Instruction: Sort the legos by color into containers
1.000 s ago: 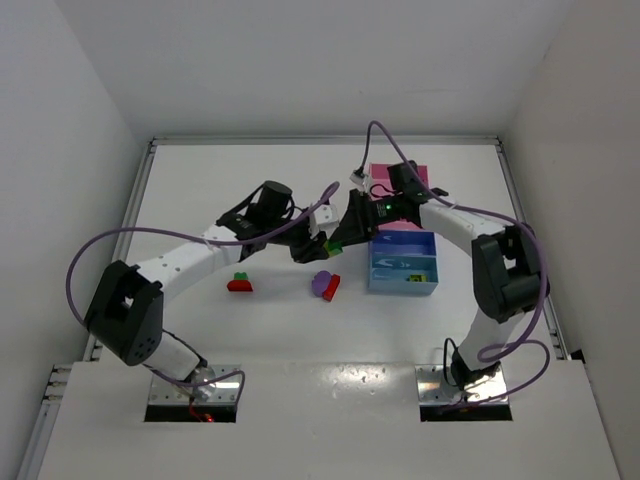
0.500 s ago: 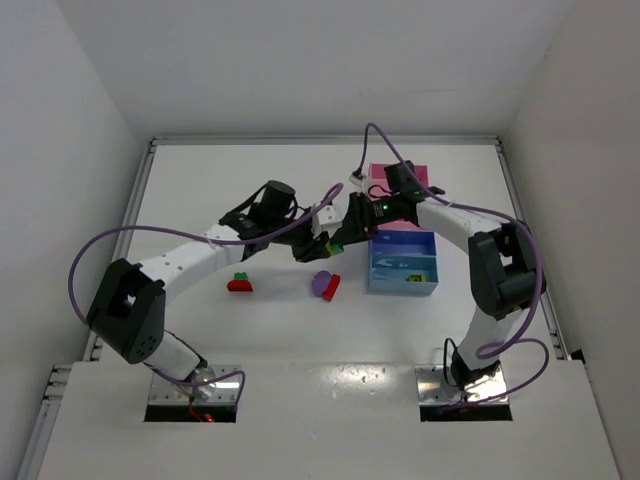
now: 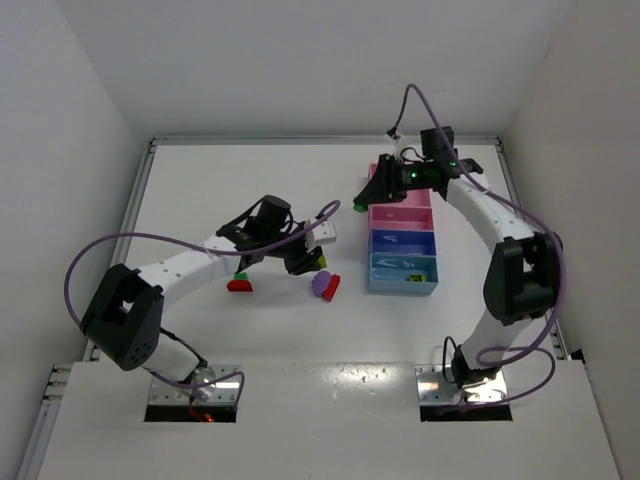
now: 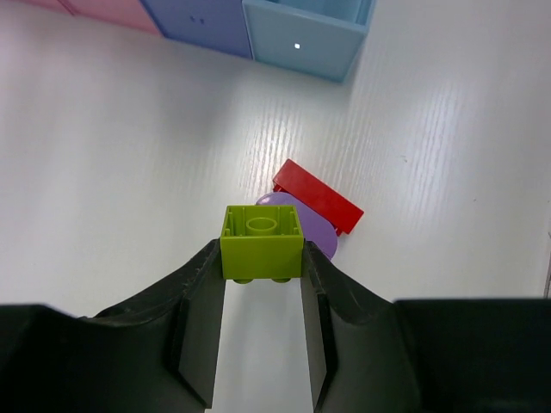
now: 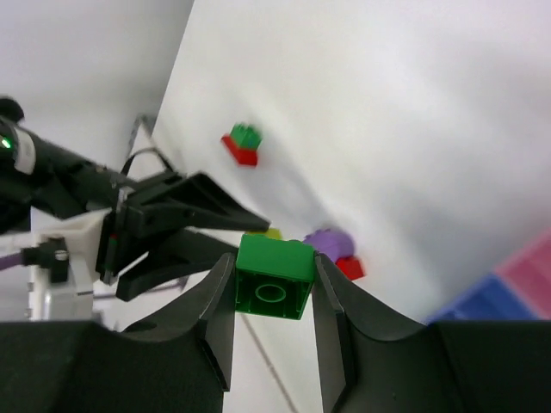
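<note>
The right arm (image 3: 480, 205) is moving away from the middle of the counter (image 3: 200, 190), where both arms were meeting a second ago. It is now reaching beside the pink end of the tray (image 3: 400, 216). Its jaws, more open a second ago, are now gripping a green brick (image 5: 274, 277) and carrying it alone. The left arm (image 3: 190, 262) is drawing back toward the near side. Its jaws are taking a yellow-green brick (image 4: 262, 243) with them, and are now hanging near the purple piece (image 4: 317, 234) and the red piece (image 4: 318, 198). The two bricks, close together before, are now standing well apart.
</note>
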You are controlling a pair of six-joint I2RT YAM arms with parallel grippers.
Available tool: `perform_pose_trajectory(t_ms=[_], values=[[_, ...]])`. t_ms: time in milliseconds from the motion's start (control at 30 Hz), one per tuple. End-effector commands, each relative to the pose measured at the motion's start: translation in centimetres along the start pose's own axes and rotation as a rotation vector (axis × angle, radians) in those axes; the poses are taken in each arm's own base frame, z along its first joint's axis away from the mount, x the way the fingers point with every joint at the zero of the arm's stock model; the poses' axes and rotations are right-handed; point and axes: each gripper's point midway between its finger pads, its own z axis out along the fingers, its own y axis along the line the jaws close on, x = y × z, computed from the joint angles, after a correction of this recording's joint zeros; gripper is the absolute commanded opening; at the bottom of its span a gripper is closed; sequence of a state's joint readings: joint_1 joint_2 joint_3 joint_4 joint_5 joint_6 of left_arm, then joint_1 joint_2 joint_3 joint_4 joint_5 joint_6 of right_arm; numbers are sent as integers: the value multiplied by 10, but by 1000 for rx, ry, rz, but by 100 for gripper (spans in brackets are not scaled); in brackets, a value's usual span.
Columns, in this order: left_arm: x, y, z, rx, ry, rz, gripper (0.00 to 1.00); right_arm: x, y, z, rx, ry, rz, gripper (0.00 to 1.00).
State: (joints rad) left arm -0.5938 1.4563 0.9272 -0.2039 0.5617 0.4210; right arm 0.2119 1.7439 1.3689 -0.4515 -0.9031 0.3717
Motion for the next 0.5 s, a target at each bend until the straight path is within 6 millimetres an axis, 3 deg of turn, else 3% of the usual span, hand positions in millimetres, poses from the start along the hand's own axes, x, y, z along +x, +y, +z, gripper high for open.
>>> perform_pose_trajectory(t_ms=[0, 167, 200, 267, 300, 367, 467], values=[[-11, 7, -10, -29, -34, 29, 18, -42, 5, -32, 89, -121, -113, 4], [-20, 11, -12, -38, -51, 31, 18, -85, -71, -56, 396, -256, -144, 3], [-25, 14, -13, -51, -56, 23, 18, -103, -78, -66, 425, -305, -164, 4], [-27, 17, -13, -63, -54, 11, 18, -110, -110, -65, 513, -299, -133, 4], [-33, 19, -14, -68, -65, 3, 18, -127, -114, -71, 551, -331, -150, 4], [-31, 23, -10, -74, -53, -14, 18, -129, -142, -69, 613, -316, -123, 4], [-37, 30, -11, -87, -64, -21, 18, -144, -159, -70, 665, -350, -150, 10]])
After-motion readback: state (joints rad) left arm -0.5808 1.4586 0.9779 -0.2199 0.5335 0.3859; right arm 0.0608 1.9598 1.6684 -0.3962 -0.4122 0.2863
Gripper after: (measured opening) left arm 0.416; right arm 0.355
